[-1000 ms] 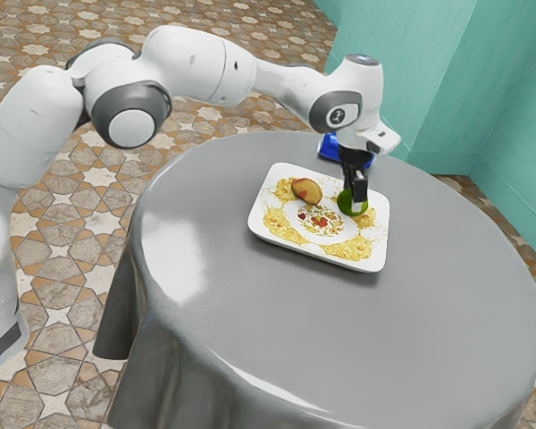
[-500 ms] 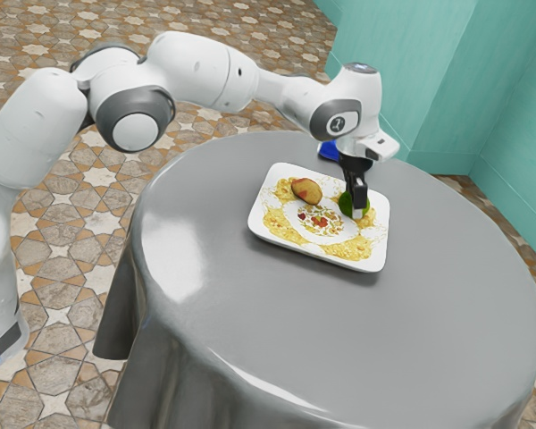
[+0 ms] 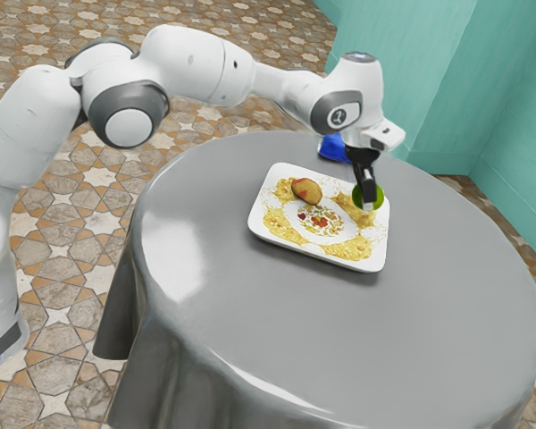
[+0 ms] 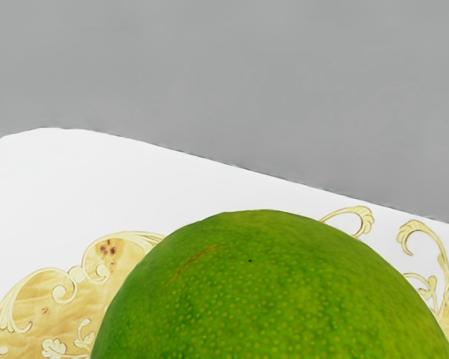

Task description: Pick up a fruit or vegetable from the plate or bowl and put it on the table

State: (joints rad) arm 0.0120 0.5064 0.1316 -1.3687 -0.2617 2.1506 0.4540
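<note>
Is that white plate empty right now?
Not empty: a reddish-brown fruit rests on the plate, apart from the green fruit that the gripper holds.

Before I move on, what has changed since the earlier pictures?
The green fruit has moved up and toward the exterior view's right with the gripper, which now looks shut on it, seemingly lifting it off the plate. The plate and the reddish-brown fruit stayed put.
</note>
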